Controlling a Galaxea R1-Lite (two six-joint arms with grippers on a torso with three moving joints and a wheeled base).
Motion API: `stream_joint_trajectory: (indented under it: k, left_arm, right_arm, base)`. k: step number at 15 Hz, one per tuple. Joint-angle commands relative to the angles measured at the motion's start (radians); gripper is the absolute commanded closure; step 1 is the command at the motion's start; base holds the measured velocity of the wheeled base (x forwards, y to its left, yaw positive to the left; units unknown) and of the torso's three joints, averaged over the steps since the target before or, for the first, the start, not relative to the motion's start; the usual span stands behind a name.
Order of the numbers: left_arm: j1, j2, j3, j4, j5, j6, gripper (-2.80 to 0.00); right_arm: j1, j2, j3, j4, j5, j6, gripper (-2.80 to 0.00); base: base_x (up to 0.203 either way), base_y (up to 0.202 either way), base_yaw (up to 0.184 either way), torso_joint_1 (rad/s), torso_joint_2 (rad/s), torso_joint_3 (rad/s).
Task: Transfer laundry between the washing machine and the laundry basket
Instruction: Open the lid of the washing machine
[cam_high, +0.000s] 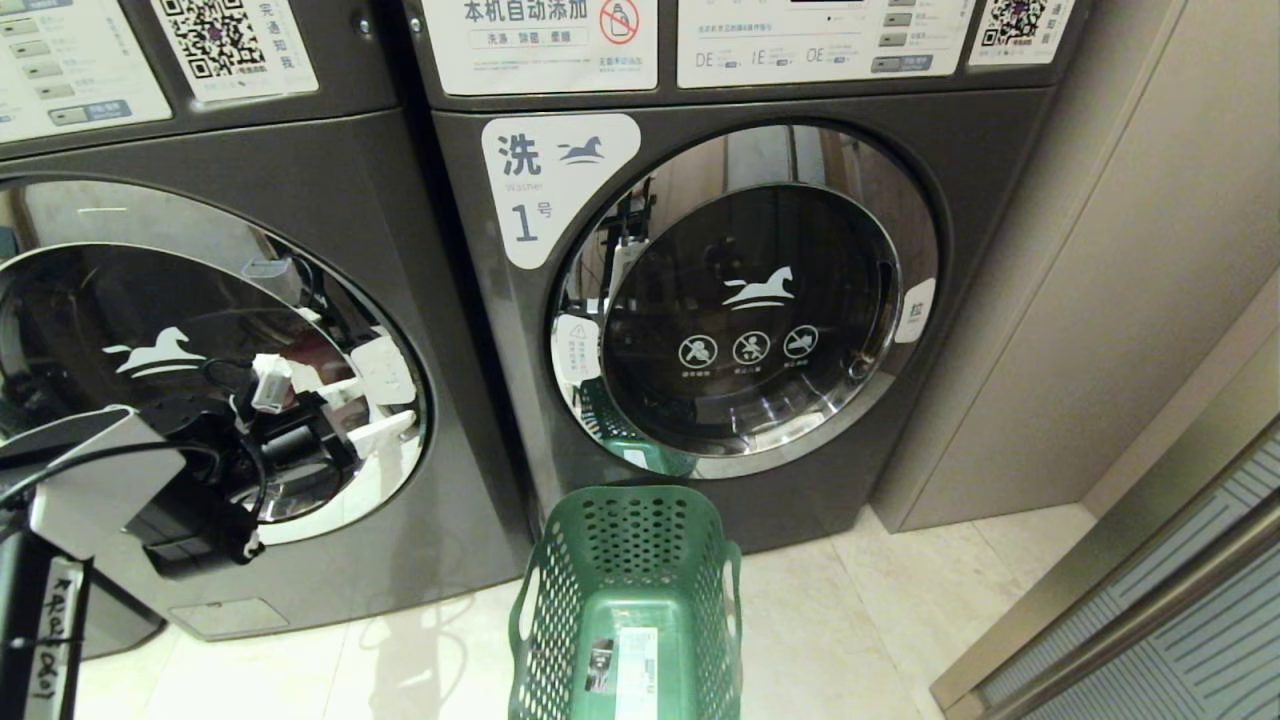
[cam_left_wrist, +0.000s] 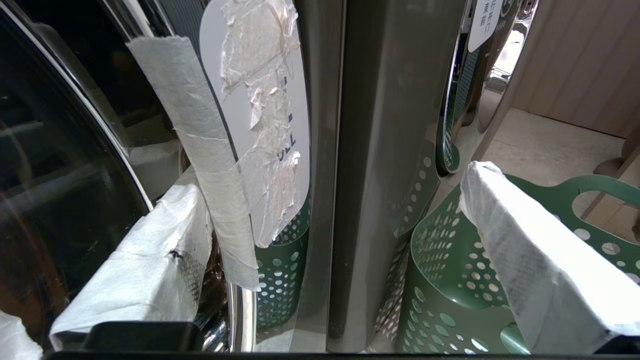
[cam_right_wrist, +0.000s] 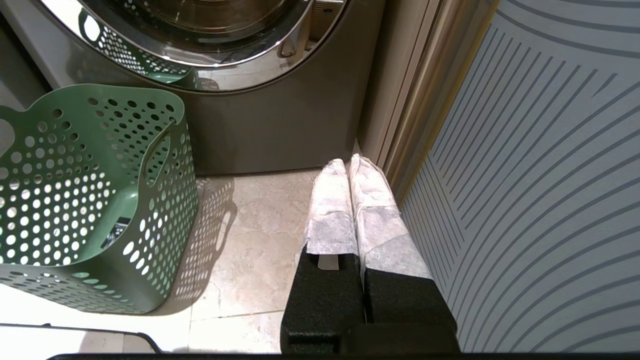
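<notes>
While no garment shows anywhere in these views, the job stands at its very start: getting the washing machine (cam_high: 300, 150) open. Its round door (cam_high: 150, 330) looks closed, chrome ring flush with the dark front. The left end effector (cam_high: 385, 405) sits at the door's right edge, released, with its white-wrapped fingers (cam_left_wrist: 540, 260) spread wide and nothing between them. In the left wrist view one finger lies against the chrome ring, just beside a taped-over pull label (cam_left_wrist: 260, 125); the other hangs out toward the basket side. Whether the near finger actually touches the ring I cannot tell.

The laundry basket (cam_high: 600, 560) stands on the floor (cam_high: 850, 620) in front of the neighbouring machine marked 1 (cam_high: 980, 180), near the door being worked on. It is empty, with only a white sticker (cam_high: 636, 670) and a small dark label on its bottom. Any laundry is therefore, I judge, behind the closed door, though the dark glass hides it.

The right end effector (cam_right_wrist: 350, 165) is parked low beside the wall, well apart from the basket, with its fingers clenched on nothing.

Next, the left fingers probably need to hook behind the door's edge by the pull label, clamp there, and draw outward along the door's swing. A grip on the smooth chrome alone could slip, so finding the recess matters.
</notes>
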Motion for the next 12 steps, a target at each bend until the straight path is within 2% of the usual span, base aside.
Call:
stream_joint_trajectory:
  k: [1,3,5,8,12]
  left_arm:
    - [0.002,-0.003,0.000,-0.007,-0.007,-0.001,-2.80]
    - [0.003,-0.012,0.011,-0.007,-0.018,-0.001,-2.80]
    - [0.006,-0.017,0.031,-0.007,-0.058,0.016,-2.80]
    - [0.010,-0.028,0.074,-0.007,-0.067,0.042,-2.80]
    - [0.015,-0.043,0.077,-0.007,-0.079,0.045,-2.80]
  right_arm:
    - [0.000,0.001,0.000,0.000,0.001,-0.001,0.00]
    - [0.000,0.001,0.000,0.000,0.001,-0.001,0.00]
    - [0.000,0.001,0.000,0.000,0.001,-0.001,0.00]
    - [0.000,0.001,0.000,0.000,0.000,-0.001,0.00]
    - [0.000,0.001,0.000,0.000,0.000,-0.001,0.00]
  base:
    - [0.000,0.000,0.000,0.000,0.00,0.000]
    - [0.000,0.000,0.000,0.000,0.00,0.000]
    - [0.000,0.000,0.000,0.000,0.00,0.000]
    - [0.000,0.000,0.000,0.000,0.00,0.000]
    - [0.000,0.000,0.000,0.000,0.00,0.000]
